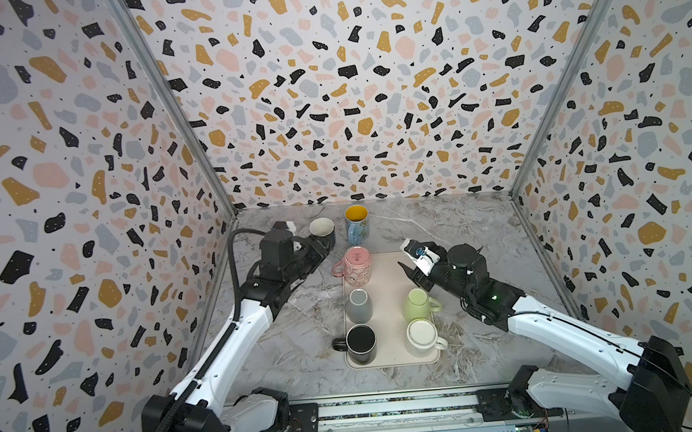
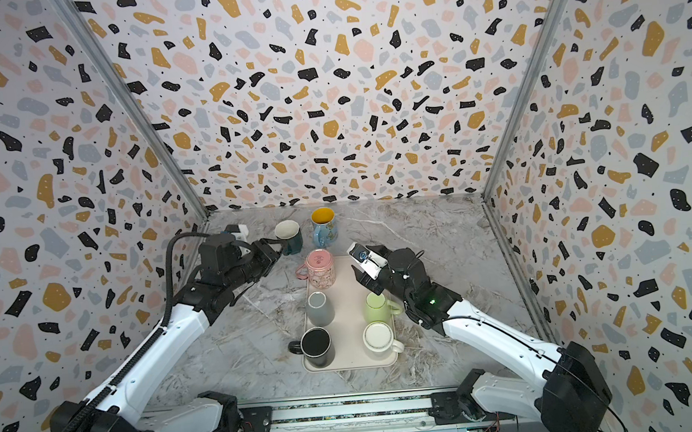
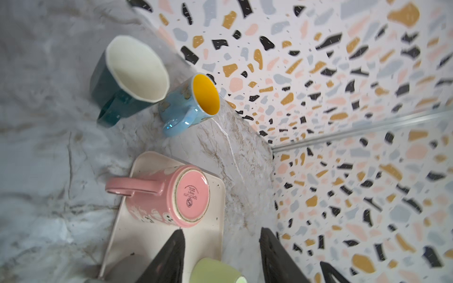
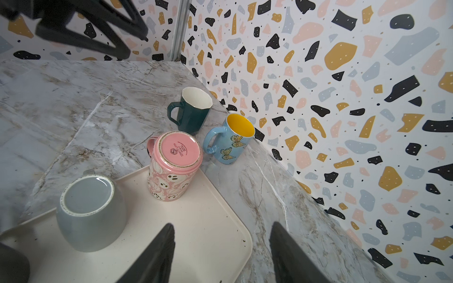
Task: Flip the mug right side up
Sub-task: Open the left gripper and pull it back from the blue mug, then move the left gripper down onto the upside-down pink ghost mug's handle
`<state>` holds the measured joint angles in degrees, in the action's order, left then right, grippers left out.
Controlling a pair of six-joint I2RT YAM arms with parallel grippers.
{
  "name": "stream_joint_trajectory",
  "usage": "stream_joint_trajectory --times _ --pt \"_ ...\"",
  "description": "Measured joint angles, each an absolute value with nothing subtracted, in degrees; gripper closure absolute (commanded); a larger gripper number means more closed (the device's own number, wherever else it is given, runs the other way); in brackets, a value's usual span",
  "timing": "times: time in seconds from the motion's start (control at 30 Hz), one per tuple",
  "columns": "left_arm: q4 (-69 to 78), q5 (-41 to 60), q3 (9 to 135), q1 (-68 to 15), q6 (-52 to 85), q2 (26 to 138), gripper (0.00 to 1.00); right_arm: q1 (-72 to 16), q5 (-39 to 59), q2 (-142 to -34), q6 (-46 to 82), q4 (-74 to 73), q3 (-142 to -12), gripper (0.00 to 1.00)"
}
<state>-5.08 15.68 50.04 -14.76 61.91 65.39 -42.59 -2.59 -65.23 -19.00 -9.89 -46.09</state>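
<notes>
Jaws of my left gripper (image 3: pixel 221 231) stand apart and empty, arm held high beside the upright teal mug (image 1: pixel 323 230) on the table (image 1: pixel 461 225). The pink mug (image 1: pixel 357 266) sits upside down on far left corner of the tray (image 1: pixel 388 306). My right gripper (image 4: pixel 223 225), also apart and empty, hovers tilted above the tray.

walls (image 1: pixel 326 80): terrazzo print | tabletop (image 1: pixel 461 225): grey marble | corners: metal posts (image 1: pixel 169 100)

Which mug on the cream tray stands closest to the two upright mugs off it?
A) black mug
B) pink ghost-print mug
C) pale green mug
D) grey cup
B: the pink ghost-print mug stands base-up at the far corner of the cream tray, nearest the dark teal mug and blue butterfly mug.
</notes>
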Motion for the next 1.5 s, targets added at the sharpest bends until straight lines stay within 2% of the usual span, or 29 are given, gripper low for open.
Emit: stream_joint_trajectory --times 0.23,0.37,0.6,0.83,1.0,1.5 --pt "4.25 16.03 42.87 -14.41 83.05 64.86 0.52 -42.61 -2.55 -65.06 -17.93 -9.93 -45.15 0.35" --pt "9.87 17.58 40.27 -14.41 92.18 68.29 0.54 -42.59 -2.57 -65.08 -17.8 -9.93 -45.15 0.35" --pt "15.14 17.89 34.28 -14.7 104.77 73.6 0.49 -42.52 -3.27 -65.14 -17.87 -9.93 -45.15 0.34" --pt "19.27 15.35 34.09 -14.79 111.83 74.19 0.48 -42.06 -3.51 -66.74 -17.91 -9.96 -45.17 0.33" --pt "24.73 16.38 34.09 -14.79 115.2 79.88 0.49 -41.71 -3.46 -67.55 -17.91 -9.93 -45.17 0.33" --pt "29.71 17.47 36.01 -14.79 117.67 89.38 0.51 -39.68 -3.44 -67.55 -17.89 -10.0 -45.17 0.32"
